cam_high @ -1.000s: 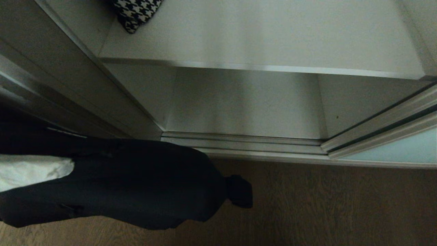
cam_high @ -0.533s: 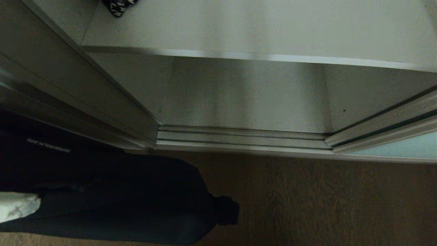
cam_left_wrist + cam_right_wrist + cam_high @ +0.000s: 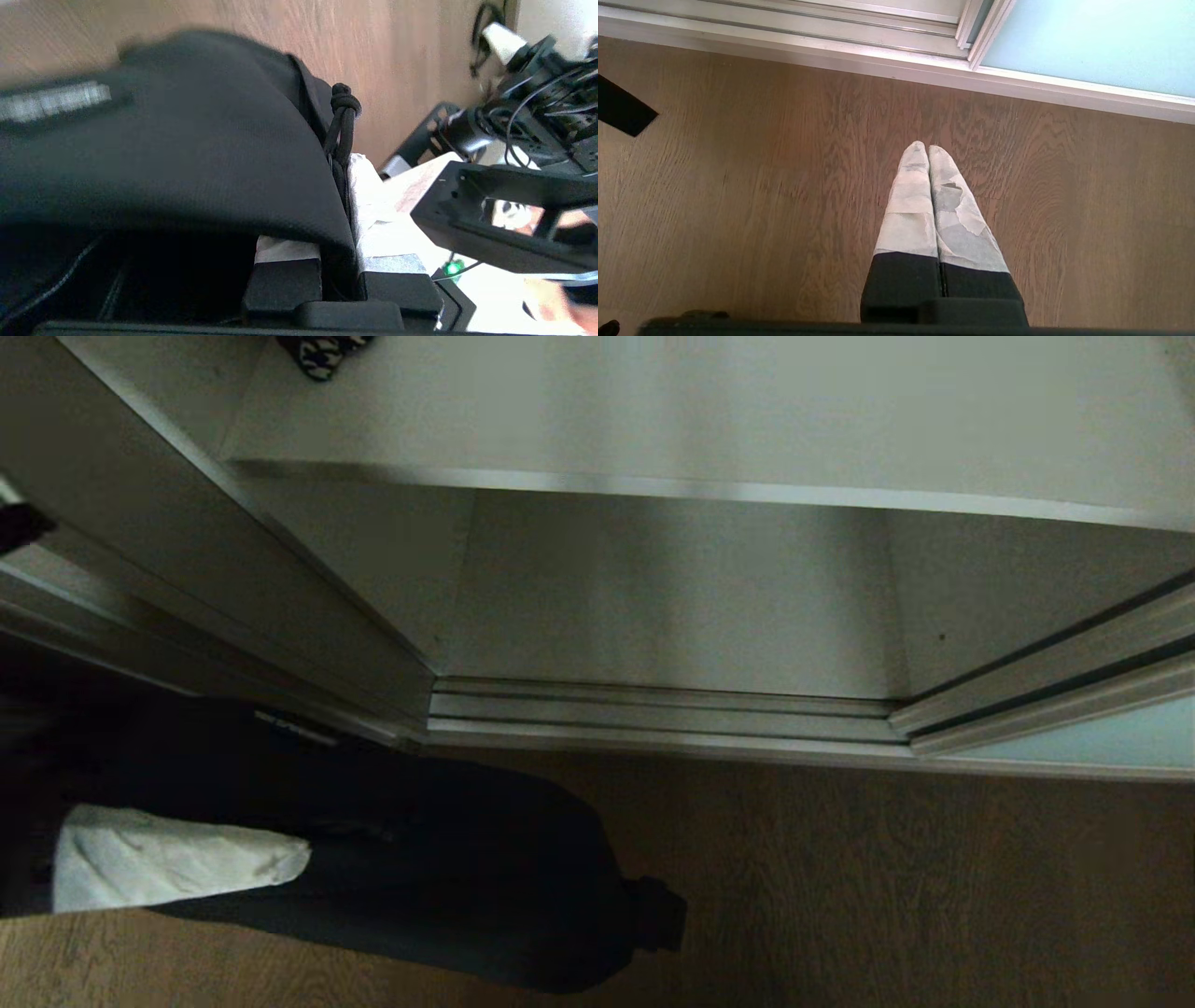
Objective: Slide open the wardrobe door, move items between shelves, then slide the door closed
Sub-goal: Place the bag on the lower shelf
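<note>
Bag: floppy black woven fabric, hanging over the wood-grain floor at lower left of the head view, just outside the wardrobe opening; a knotted black cord runs along one edge.
Left gripper: white-wrapped fingers clenched on a fold of the bag.
Right gripper: parked, pointing at the floor, wrapped fingers pressed together, grasping nothing.
Shelf: smooth white-grey board, straight front edge; a houndstooth item at its far left corner.
Door: frosted pale blue-green glass in a silver frame, slid to the right.
Track: ribbed silver metal along the threshold.
</note>
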